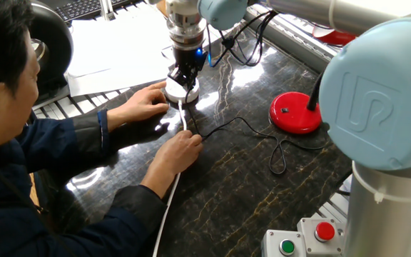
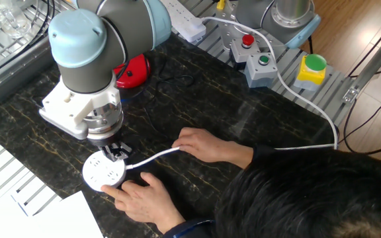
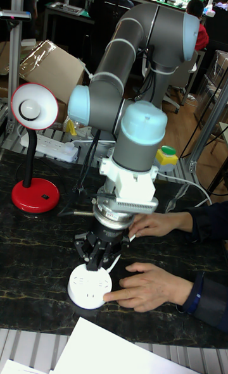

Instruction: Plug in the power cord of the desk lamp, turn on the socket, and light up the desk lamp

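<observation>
The socket (image 1: pixel 175 91) (image 2: pixel 104 174) (image 3: pixel 88 285) is a round white puck on the dark table, steadied by a person's hand. My gripper (image 1: pixel 183 76) (image 2: pixel 116 153) (image 3: pixel 102 258) stands straight down over the socket's edge, its black fingers drawn together on a small black piece that looks like the plug. The power cord (image 1: pixel 242 123) runs as a thin black line from the desk lamp's red base (image 1: pixel 295 113) (image 2: pixel 133 71) (image 3: pixel 35 194) toward the person's other hand. The lamp's red shade (image 3: pixel 35 109) faces the tall fixed view.
One hand (image 1: pixel 144 100) rests on the socket, the other (image 1: pixel 181 150) (image 2: pixel 200 142) holds its thick white cable (image 2: pixel 152 157). A button box (image 1: pixel 311 239) (image 2: pixel 253 55) sits at the table edge. A rectangular white power strip (image 2: pixel 188 24) lies beyond the lamp. White paper (image 1: pixel 116 44) lies behind the socket.
</observation>
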Controlling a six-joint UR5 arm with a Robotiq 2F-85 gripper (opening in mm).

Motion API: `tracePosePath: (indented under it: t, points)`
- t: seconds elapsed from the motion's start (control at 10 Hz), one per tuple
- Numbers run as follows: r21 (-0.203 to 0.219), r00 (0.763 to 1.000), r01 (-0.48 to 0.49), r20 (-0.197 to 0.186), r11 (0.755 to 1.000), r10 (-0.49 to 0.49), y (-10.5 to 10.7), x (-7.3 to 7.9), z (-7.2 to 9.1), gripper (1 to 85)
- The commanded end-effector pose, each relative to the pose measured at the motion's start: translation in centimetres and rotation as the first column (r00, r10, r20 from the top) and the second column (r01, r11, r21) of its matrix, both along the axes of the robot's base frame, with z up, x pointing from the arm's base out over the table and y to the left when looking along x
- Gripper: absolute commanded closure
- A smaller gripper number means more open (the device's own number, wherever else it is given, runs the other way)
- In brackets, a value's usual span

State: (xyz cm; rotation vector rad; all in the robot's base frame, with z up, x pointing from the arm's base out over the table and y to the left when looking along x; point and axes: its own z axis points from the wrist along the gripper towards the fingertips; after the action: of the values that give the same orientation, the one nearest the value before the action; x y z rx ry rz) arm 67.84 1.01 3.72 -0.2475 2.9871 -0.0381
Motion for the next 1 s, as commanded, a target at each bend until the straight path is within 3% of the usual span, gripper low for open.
tracePosePath:
  t: [0.0,0.2,0.3,0.4,0.5,0.6,0.8,0.9]
  points:
    - [0.018,0.999,0.003,0.038,1.000,-0.004,0.3,1.5,-1.1,84.0]
    - [0.018,1.000,-0.008,0.027,1.000,0.008,0.0,0.9,-0.7,84.0]
    - [0.011,0.999,-0.043,0.010,0.999,0.043,-0.3,0.1,0.6,84.0]
    - [0.002,0.995,-0.084,0.054,0.996,0.084,-0.3,0.7,2.6,79.0]
    - [-0.002,0.990,-0.126,0.063,0.992,0.126,-0.1,0.3,4.1,50.7]
    - [0.044,0.985,-0.155,0.078,0.987,0.152,0.8,0.1,4.7,24.3]
    - [0.027,0.980,-0.186,0.078,0.982,0.184,0.6,0.5,5.6,13.3]
    - [-0.002,0.980,-0.183,0.079,0.983,0.183,0.1,1.2,5.8,21.0]
